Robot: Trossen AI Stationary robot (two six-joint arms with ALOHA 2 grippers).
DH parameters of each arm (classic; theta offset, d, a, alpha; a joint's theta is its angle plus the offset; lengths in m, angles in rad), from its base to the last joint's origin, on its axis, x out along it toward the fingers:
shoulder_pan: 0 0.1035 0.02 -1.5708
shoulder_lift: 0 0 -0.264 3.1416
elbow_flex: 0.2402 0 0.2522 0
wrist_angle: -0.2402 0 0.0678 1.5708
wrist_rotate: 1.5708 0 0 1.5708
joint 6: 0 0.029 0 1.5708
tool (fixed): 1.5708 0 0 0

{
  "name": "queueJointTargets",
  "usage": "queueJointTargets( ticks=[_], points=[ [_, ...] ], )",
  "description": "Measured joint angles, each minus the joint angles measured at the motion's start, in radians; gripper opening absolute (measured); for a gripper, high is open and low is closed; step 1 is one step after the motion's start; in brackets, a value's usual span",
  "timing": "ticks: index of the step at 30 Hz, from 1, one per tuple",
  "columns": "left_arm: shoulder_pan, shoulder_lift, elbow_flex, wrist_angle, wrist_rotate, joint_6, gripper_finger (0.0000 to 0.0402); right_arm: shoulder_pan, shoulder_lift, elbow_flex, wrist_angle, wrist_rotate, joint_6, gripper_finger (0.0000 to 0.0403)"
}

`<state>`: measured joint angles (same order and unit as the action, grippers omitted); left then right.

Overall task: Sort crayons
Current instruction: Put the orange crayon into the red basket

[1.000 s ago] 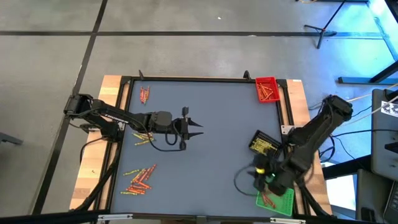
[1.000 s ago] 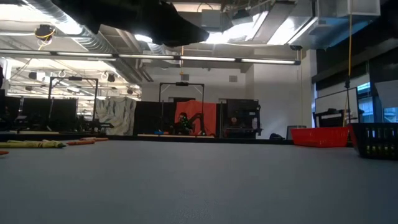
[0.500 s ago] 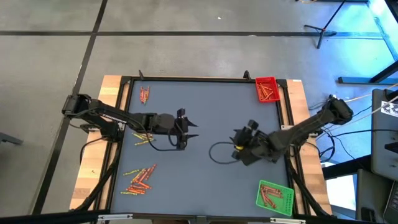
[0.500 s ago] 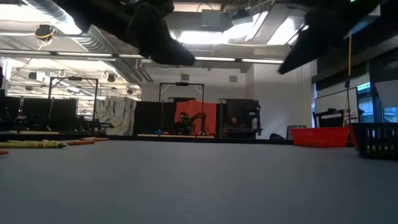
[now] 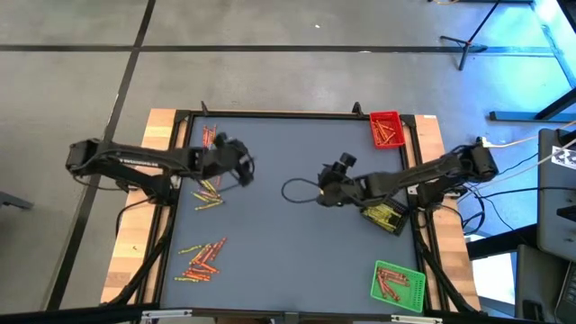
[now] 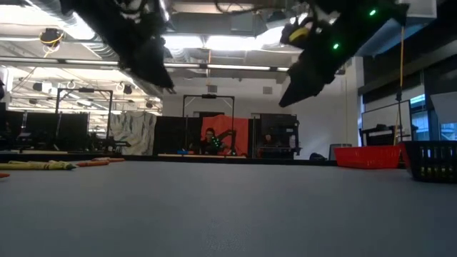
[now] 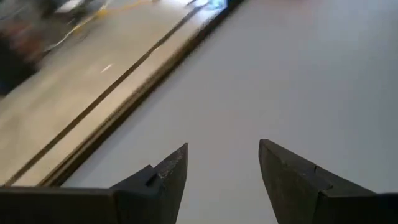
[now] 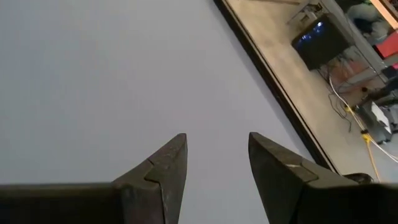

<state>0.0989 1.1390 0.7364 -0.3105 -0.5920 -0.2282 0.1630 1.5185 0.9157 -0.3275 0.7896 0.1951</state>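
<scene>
The left gripper [image 5: 241,168], part open and empty, has been pulled back to the crayons [image 5: 208,193]. The right gripper [image 5: 326,191], parted and empty, has been swung well away; another pick seems due.

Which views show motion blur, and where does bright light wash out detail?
Left wrist view: the floor and table edge beyond the left claw are smeared by motion. Low view: ceiling lights glare, leaving both arms as dark silhouettes. High view: a blue glow washes out the top right corner.
</scene>
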Motion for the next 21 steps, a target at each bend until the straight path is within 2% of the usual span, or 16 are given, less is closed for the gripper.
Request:
queueJointTargets(
  ticks=[5,9,16,21],
  points=[
    [0.207,0.000,0.000,-0.096,0.074,-0.033,0.0180,-0.047,0.046,0.000,0.073,-0.031,-0.044,0.0170],
    [0.340,0.018,0.000,-0.215,0.223,-0.084,0.0180,-0.067,0.077,0.000,0.110,-0.086,-0.051,0.0170],
    [0.425,0.050,-0.001,-0.430,0.370,-0.168,0.0180,-0.066,0.117,0.000,0.142,-0.132,-0.050,0.0170],
    [0.431,0.129,0.000,-0.472,0.431,-0.189,0.0180,-0.066,0.121,0.000,0.149,-0.175,-0.051,0.0170]
  ],
)
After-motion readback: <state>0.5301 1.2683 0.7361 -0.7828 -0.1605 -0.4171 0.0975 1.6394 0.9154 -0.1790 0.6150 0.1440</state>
